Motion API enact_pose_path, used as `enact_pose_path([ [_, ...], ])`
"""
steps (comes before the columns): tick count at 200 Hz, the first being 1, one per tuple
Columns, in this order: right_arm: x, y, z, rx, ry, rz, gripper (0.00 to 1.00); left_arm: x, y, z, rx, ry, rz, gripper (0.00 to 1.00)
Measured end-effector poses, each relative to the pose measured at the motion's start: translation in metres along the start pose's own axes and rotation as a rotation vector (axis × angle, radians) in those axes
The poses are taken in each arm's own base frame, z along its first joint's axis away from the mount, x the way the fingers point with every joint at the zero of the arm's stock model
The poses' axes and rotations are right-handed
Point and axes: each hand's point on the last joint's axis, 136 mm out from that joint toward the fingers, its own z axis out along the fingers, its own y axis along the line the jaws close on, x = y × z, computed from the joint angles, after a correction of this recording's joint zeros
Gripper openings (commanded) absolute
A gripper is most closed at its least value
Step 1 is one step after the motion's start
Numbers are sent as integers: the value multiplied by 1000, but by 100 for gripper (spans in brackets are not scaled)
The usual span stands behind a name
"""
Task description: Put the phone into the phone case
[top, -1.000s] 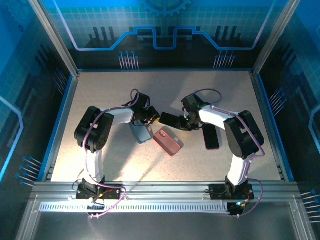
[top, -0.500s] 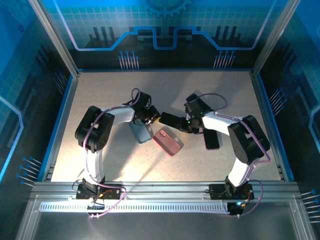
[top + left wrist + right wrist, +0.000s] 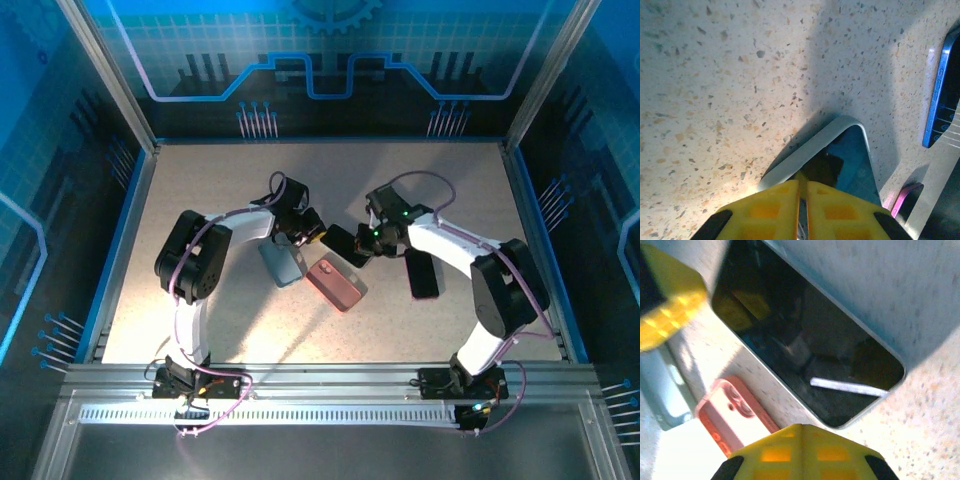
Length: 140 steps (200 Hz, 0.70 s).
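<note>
A speckled beige table (image 3: 200,190) lay inside a blue-lit enclosure with printed circuit-pattern walls (image 3: 320,60). In the overhead view, both arms reached toward the middle of the frame.

The left gripper (image 3: 303,232) sat just left of centre. In the left wrist view its yellow fingers (image 3: 775,205) were drawn in to a thin slit at the bottom edge (image 3: 802,186), pinched on the rim of the black phone.

The black phone (image 3: 343,243) lay at the centre of the overhead frame, between the two grippers and just above the pink case (image 3: 336,284). The right gripper (image 3: 360,248) was fully closed. In the right wrist view its joined fingers (image 3: 800,435) stood at the bottom edge, just beside the phone's (image 3: 805,340) lower corner. I could not tell whether they touched it.

In the right wrist view the pink case (image 3: 735,412) showed at lower left, beside the grey-blue case (image 3: 665,385). A second dark phone (image 3: 422,273) lay right of centre in the overhead view, under the right arm.
</note>
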Motion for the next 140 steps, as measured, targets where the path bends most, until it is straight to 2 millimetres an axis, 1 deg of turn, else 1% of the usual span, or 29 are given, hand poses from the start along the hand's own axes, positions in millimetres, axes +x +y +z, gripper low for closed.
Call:
enact_pose_path([
  [9,-8,1,-6,-6,-18,-11,0,0,0,0,-3,0,-1,13],
  [24,-15,-2,-9,-5,-25,-25,0,0,0,-1,-5,2,-3,13],
  [36,-17,-9,-10,1,-20,-29,0,0,-1,-1,-6,3,-2,13],
  [55,-19,-27,-6,29,-1,-19,0,2,-5,-1,-3,6,4,13],
  [70,-18,-37,0,44,24,-17,0,5,-7,0,-2,10,10,13],
  [96,-13,-48,10,62,65,-19,0,10,-9,2,-2,18,19,13],
  [140,-7,-52,20,66,101,-27,0,12,-6,5,-10,24,17,13],
])
